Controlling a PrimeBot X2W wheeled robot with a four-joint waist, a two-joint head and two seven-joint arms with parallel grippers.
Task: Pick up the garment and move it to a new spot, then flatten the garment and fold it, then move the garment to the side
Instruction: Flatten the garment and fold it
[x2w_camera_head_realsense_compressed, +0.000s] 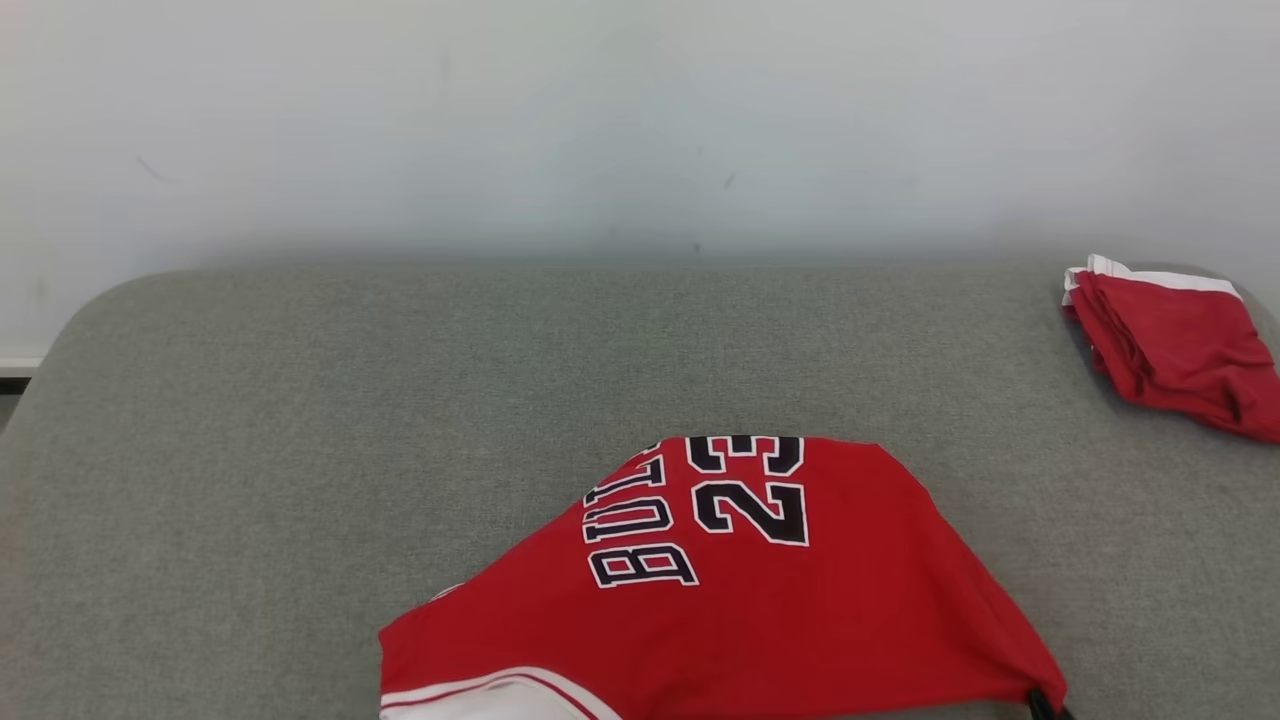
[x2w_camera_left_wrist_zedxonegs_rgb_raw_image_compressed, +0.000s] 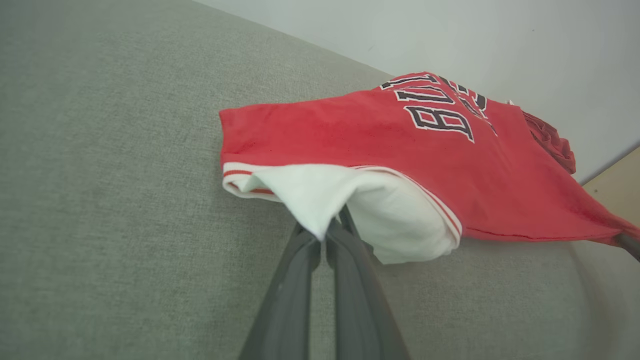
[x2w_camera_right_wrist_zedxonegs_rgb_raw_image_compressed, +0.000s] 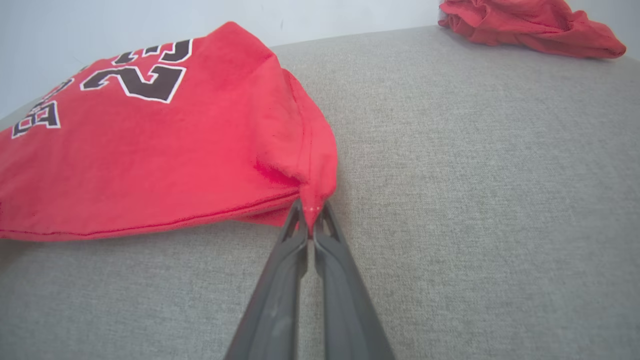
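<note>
The left gripper (x2w_camera_left_wrist_zedxonegs_rgb_raw_image_compressed: 322, 235) is clamped tight on white fabric of the red jersey (x2w_camera_head_realsense_compressed: 740, 600) (beside its striped trim), the right gripper (x2w_camera_right_wrist_zedxonegs_rgb_raw_image_compressed: 311, 225) likewise on a red corner

The grey padded surface (x2w_camera_head_realsense_compressed: 300, 400) is viewed by the head camera from above its near edge, faced toward its far edge and the white wall (x2w_camera_head_realsense_compressed: 600, 100). Each wrist view is set low and close over the near edge, aimed along the left gripper (x2w_camera_left_wrist_zedxonegs_rgb_raw_image_compressed: 325, 236) and the right gripper (x2w_camera_right_wrist_zedxonegs_rgb_raw_image_compressed: 311, 221). The red jersey (x2w_camera_head_realsense_compressed: 760, 620) is shared by all three views. The red cloth (x2w_camera_head_realsense_compressed: 1170, 340) at the far right corner is shared by the head and right wrist views.
</note>
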